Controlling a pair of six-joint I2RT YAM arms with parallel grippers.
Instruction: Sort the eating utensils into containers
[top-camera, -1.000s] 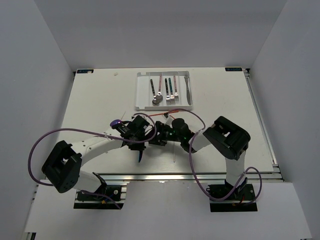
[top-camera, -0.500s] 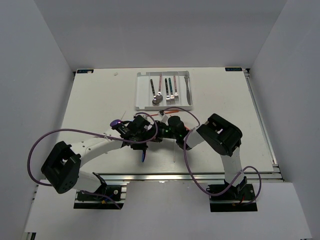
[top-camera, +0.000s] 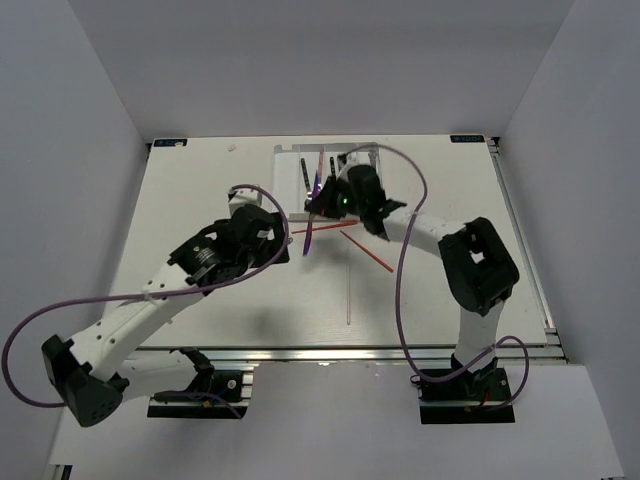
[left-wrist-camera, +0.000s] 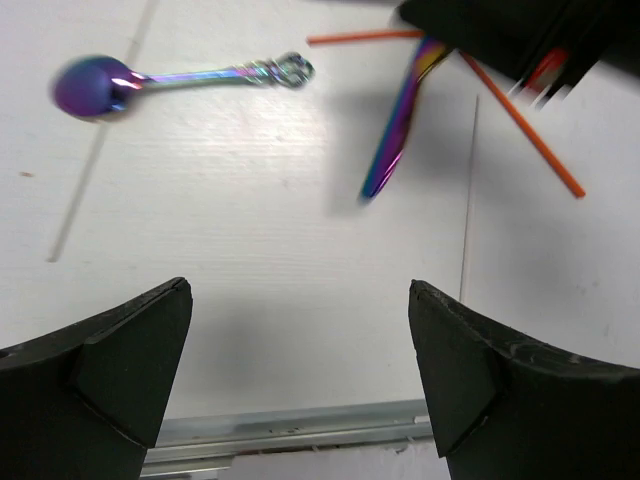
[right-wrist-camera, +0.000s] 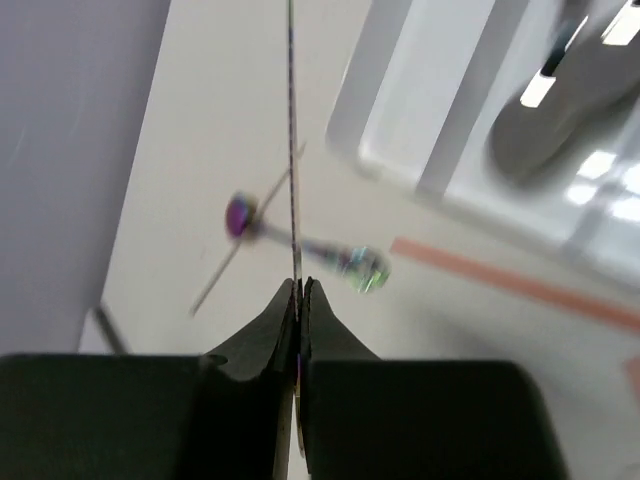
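My right gripper is shut on an iridescent purple knife, which hangs above the table by the near edge of the white tray. In the right wrist view the knife shows edge-on between the closed fingertips. My left gripper stands wide open and empty, to the left of the knife. An iridescent spoon lies on the table. Two red-orange chopsticks lie near the tray, which holds several forks and spoons.
A thin pale chopstick lies toward the near edge and another lies by the spoon. The metal rail runs along the table's front. The right arm covers part of the tray.
The purple knife passed from my left gripper to my right. The left gripper opened and drew back to the left. The right gripper shut on the knife and carried it toward the tray.
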